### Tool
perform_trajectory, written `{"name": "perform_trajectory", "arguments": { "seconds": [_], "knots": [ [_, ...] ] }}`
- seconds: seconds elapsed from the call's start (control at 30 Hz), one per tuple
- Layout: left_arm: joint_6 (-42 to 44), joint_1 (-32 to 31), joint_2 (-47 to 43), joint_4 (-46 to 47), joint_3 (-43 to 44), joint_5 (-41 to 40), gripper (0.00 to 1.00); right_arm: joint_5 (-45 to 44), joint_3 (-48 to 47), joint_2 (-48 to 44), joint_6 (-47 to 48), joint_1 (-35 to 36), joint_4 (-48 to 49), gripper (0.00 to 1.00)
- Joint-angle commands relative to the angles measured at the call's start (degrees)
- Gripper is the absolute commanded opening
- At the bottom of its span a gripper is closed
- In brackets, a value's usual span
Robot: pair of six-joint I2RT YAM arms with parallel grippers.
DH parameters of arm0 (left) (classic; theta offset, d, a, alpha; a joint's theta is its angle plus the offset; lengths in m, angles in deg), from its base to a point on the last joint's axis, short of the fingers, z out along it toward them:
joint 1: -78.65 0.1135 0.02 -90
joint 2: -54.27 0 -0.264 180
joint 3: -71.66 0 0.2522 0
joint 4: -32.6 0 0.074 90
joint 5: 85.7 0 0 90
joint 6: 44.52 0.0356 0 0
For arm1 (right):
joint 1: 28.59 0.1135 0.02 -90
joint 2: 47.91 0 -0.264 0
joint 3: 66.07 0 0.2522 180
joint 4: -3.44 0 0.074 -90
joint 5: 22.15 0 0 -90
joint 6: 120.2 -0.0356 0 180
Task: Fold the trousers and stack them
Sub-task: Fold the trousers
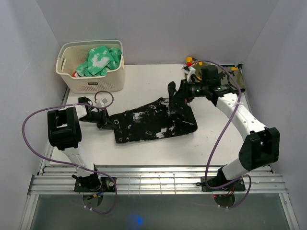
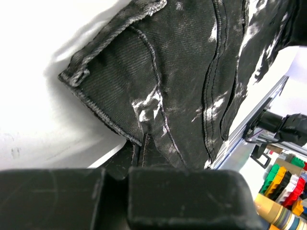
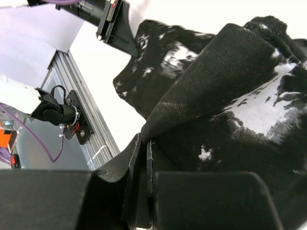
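Observation:
The black trousers [image 1: 153, 122] with white speckles lie across the middle of the white table. My left gripper [image 1: 106, 122] is shut on their left end, low at the table. In the left wrist view the cloth [image 2: 182, 81] runs between the closed fingers. My right gripper [image 1: 178, 94] is shut on the right end and holds a fold of it raised above the table. In the right wrist view the cloth [image 3: 230, 100] is pinched between the fingers and drapes away from them.
A cream basket [image 1: 91, 82] at the back left holds a green-and-white garment [image 1: 100, 60]. A camouflage garment [image 1: 230, 76] and small coloured items lie at the back right behind the right arm. A metal rail [image 1: 153, 182] runs along the near edge.

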Motion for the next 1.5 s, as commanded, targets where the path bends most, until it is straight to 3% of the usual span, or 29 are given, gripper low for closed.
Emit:
{"name": "perform_trajectory", "arguments": {
  "seconds": [0.0, 0.17, 0.57, 1.47],
  "knots": [
    [-2.6, -0.9, -0.1, 4.0, 0.3, 4.3, 0.0, -7.3, -0.7, 2.2, -6.6, 7.2, 9.5, 0.08],
    [-5.7, -1.3, -1.3, 7.3, -1.5, 6.2, 0.0, -13.4, -2.2, 7.3, -9.6, 14.7, 11.7, 0.08],
    [-9.0, -1.9, -2.2, 11.8, -6.1, 7.2, 0.0, -15.5, -4.4, 17.5, -17.6, 24.6, 21.1, 0.08],
    [-10.5, -3.5, -2.9, 15.4, -10.0, 7.1, 0.0, -21.2, -14.9, 30.8, -26.1, 34.6, 18.3, 0.08]
  ]
}}
